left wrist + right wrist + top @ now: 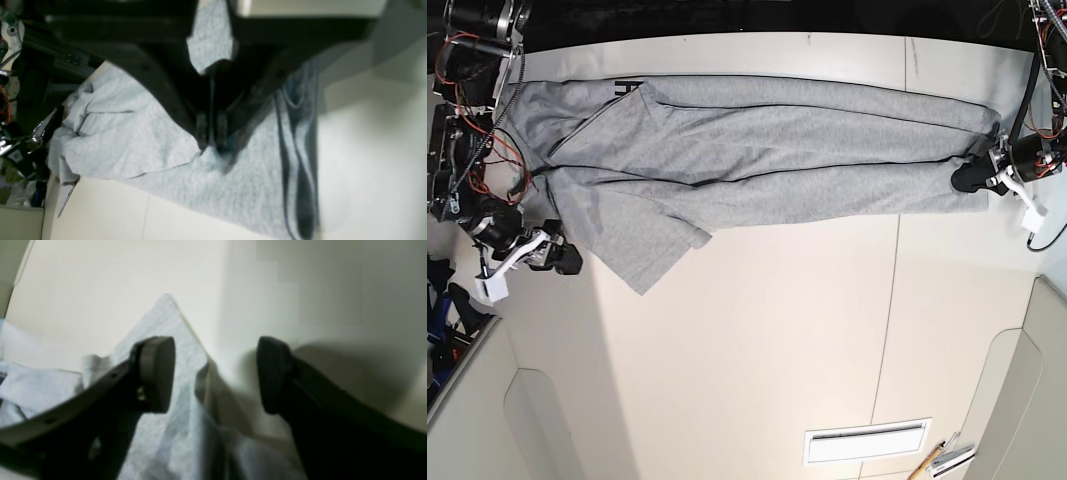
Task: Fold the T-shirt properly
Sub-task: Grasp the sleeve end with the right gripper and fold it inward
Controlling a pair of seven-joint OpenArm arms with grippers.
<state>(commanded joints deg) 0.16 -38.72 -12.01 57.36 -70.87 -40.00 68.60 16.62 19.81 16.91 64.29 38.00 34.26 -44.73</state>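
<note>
The heather-grey T-shirt (767, 150) lies stretched along the far side of the white table (757, 330), loosely folded lengthwise, with a bit of black lettering (627, 87) showing at its left end. One sleeve (642, 245) sticks out toward the front left. My left gripper (972, 178) is at the shirt's right end; in the left wrist view its fingertips (201, 133) are closed together on the grey fabric (133, 143). My right gripper (562, 260) sits beside the sleeve at the left. In the right wrist view it (215, 373) is open, with a pointed corner of fabric (166, 326) below the gap.
Wiring and arm hardware (467, 150) crowd the table's left edge. A slotted vent (867, 440) and a yellow-handled tool (932, 462) lie at the front right. Table seams (887, 300) run front to back.
</note>
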